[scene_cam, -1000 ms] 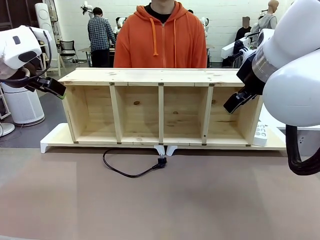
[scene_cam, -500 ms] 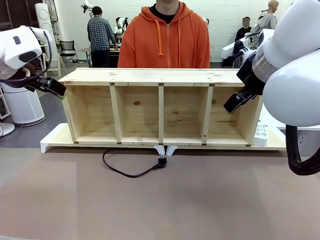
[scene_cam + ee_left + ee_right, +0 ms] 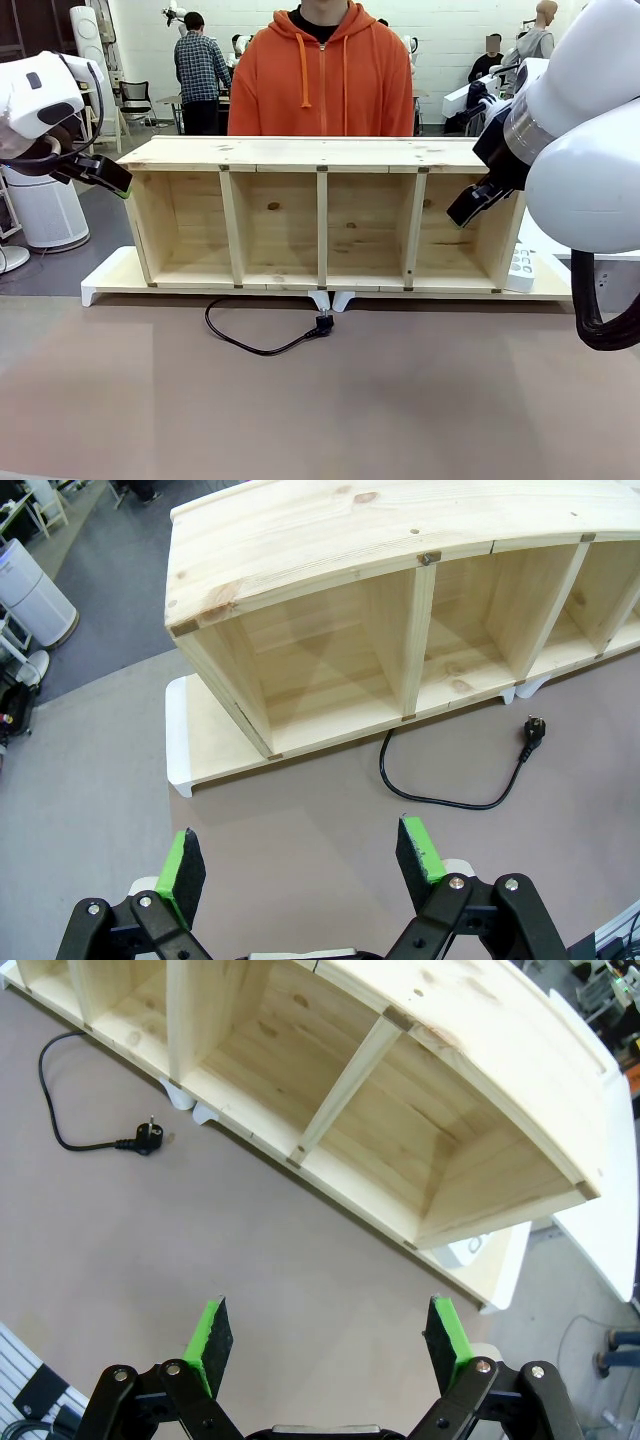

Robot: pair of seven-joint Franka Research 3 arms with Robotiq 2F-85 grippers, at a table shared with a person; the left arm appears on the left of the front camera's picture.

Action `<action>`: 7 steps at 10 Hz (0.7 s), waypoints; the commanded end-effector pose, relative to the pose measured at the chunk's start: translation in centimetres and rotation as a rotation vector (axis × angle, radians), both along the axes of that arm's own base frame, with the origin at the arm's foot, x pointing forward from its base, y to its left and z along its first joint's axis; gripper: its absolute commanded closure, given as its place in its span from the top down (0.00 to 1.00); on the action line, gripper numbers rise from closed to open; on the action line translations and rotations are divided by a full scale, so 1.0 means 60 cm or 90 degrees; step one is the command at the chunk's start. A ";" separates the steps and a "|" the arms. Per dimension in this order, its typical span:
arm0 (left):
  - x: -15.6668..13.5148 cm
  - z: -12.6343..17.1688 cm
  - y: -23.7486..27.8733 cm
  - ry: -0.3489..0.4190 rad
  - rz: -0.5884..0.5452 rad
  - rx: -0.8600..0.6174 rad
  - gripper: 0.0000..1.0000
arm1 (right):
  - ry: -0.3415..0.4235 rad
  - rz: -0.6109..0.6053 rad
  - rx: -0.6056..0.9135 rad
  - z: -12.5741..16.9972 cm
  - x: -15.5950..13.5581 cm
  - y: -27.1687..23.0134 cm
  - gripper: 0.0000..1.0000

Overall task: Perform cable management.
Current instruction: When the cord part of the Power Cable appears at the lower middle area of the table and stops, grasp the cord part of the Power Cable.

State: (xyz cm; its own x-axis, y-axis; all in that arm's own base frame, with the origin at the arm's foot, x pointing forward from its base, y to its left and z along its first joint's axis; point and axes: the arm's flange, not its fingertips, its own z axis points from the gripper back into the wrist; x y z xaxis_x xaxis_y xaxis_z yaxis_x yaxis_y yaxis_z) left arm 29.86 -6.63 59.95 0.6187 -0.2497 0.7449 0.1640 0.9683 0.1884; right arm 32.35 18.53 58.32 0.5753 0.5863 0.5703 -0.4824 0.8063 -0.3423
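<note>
Cable: loose on table, in front of shelf.
Plug lies by the shelf's middle divider. Left gripper and right gripper have fingers spread wide, raised, well apart from the cable, holding nothing.

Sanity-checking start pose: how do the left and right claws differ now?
Left claw hangs off the shelf's left end; right claw hovers before its rightmost compartment. The cable has its loop toward the left claw, its plug toward the right claw. Both open, empty, clear of the cable.
</note>
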 end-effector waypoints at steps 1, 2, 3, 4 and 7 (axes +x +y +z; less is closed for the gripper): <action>0.003 -0.001 -0.001 -0.001 0.000 0.001 1.00 | 0.002 -0.009 0.000 -0.008 -0.001 -0.003 1.00; 0.003 -0.001 -0.001 -0.001 0.000 0.001 1.00 | 0.002 -0.009 0.000 -0.008 -0.001 -0.003 1.00; 0.003 -0.001 -0.001 -0.001 0.000 0.001 1.00 | 0.002 -0.009 0.000 -0.008 -0.001 -0.003 1.00; 0.003 -0.001 -0.001 -0.001 0.000 0.001 1.00 | 0.002 -0.009 0.000 -0.008 -0.001 -0.003 1.00; 0.003 -0.001 -0.001 -0.001 0.000 0.001 1.00 | 0.023 0.050 -0.059 0.003 0.022 0.068 1.00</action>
